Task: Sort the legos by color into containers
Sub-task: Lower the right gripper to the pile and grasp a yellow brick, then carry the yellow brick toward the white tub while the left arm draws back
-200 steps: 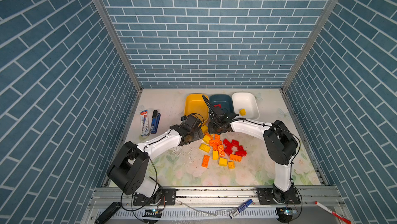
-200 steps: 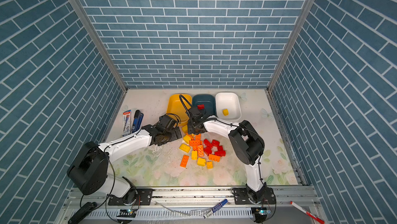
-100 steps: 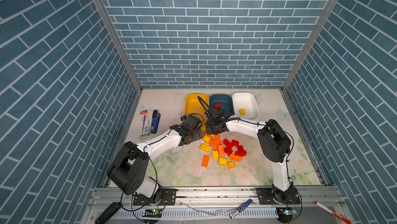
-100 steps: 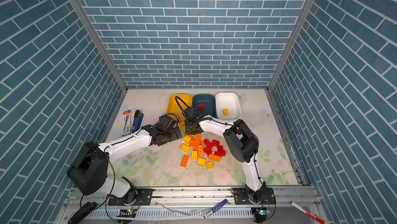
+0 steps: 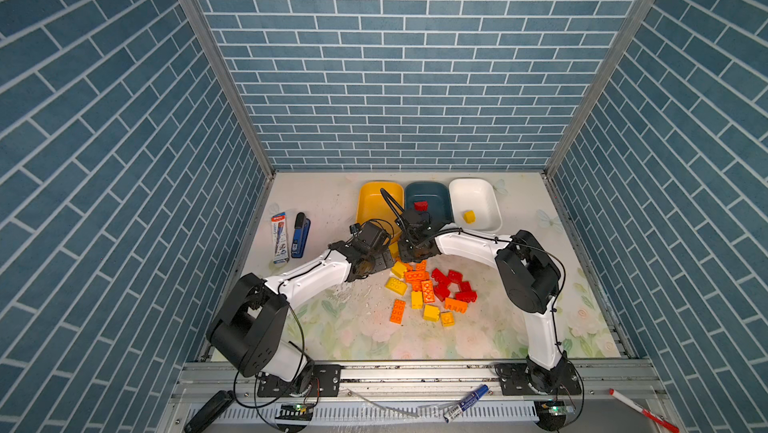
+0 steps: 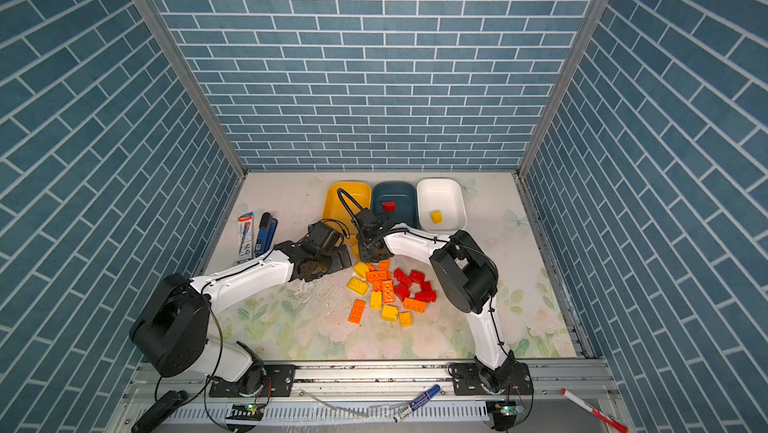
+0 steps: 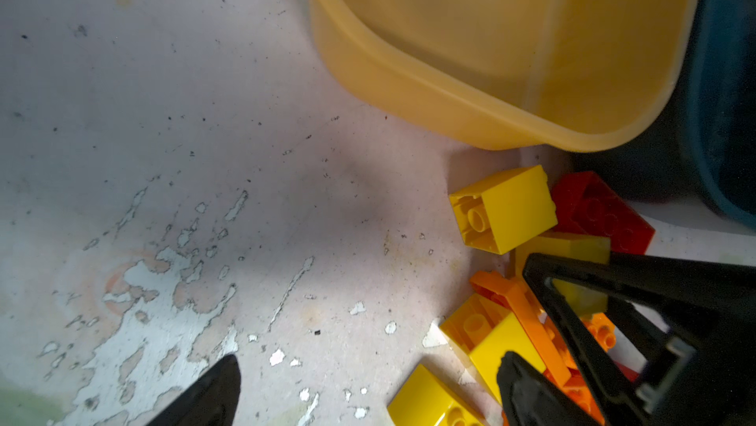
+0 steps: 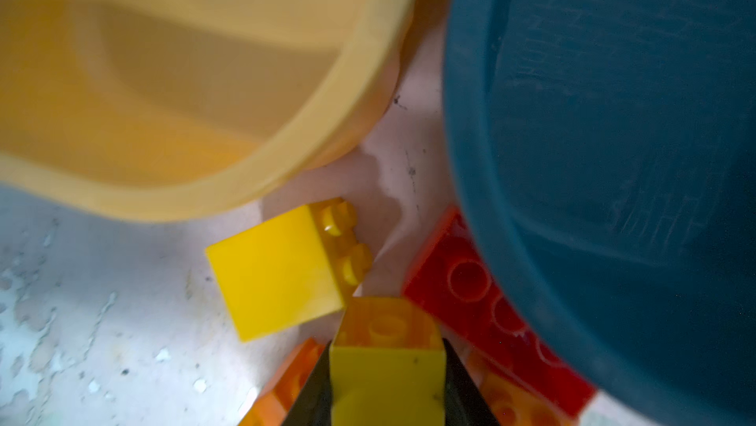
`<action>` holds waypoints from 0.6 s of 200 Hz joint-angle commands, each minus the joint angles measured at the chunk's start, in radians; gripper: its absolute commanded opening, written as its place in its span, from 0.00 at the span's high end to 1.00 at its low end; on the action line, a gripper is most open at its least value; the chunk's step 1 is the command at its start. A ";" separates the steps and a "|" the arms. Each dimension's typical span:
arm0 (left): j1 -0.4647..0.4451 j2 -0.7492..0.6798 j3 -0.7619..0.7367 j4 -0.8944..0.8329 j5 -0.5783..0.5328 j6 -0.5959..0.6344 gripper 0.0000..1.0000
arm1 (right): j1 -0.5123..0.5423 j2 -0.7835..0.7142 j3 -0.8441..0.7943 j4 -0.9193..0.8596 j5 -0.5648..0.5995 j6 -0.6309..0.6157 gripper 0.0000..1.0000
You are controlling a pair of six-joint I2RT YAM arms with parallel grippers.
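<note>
Red, orange and yellow legos [image 5: 428,289] lie heaped mid-table in both top views [image 6: 386,289]. Behind them stand the yellow [image 5: 376,202], teal [image 5: 432,196] and white [image 5: 478,202] containers. The teal one holds a red lego [image 5: 420,205], the white one a yellow lego [image 5: 469,216]. My right gripper [image 8: 386,383] is shut on a yellow lego [image 8: 386,375] at the heap's far edge, beside another yellow lego [image 8: 282,272] and a red one [image 8: 470,293]. My left gripper [image 7: 370,366] hangs open over bare table just left of the heap [image 5: 384,258].
A blue stapler [image 5: 300,235] and a pen pack [image 5: 279,237] lie at the left of the table. Marker pens [image 5: 465,397] rest on the front rail. The yellow tub's rim [image 8: 245,195] and the teal tub's wall [image 8: 613,158] stand close beyond the right gripper.
The right gripper has closed onto the yellow lego at the heap's far edge, and its elbow has shifted slightly. The left arm has stayed still and open.
</note>
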 commanded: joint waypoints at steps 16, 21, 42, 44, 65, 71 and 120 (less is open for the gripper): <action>-0.001 -0.012 0.016 -0.029 -0.015 0.017 0.01 | 0.005 -0.168 -0.111 0.099 -0.002 -0.054 0.69; -0.003 -0.012 0.019 -0.029 -0.016 0.021 0.01 | 0.005 -0.185 -0.126 0.113 -0.002 -0.054 0.69; -0.016 -0.010 0.035 -0.028 -0.018 0.034 0.01 | 0.000 -0.251 -0.183 0.176 0.018 -0.037 0.70; -0.018 -0.011 0.038 -0.027 -0.018 0.035 0.01 | 0.000 -0.256 -0.188 0.181 0.021 -0.034 0.70; -0.037 -0.001 0.060 -0.022 -0.013 0.058 0.01 | -0.017 -0.322 -0.254 0.261 0.029 -0.010 0.70; -0.044 0.002 0.066 -0.021 -0.012 0.064 0.01 | -0.023 -0.340 -0.273 0.281 0.030 -0.005 0.70; -0.114 0.050 0.146 -0.040 -0.033 0.103 0.01 | -0.155 -0.484 -0.403 0.359 0.021 0.021 0.70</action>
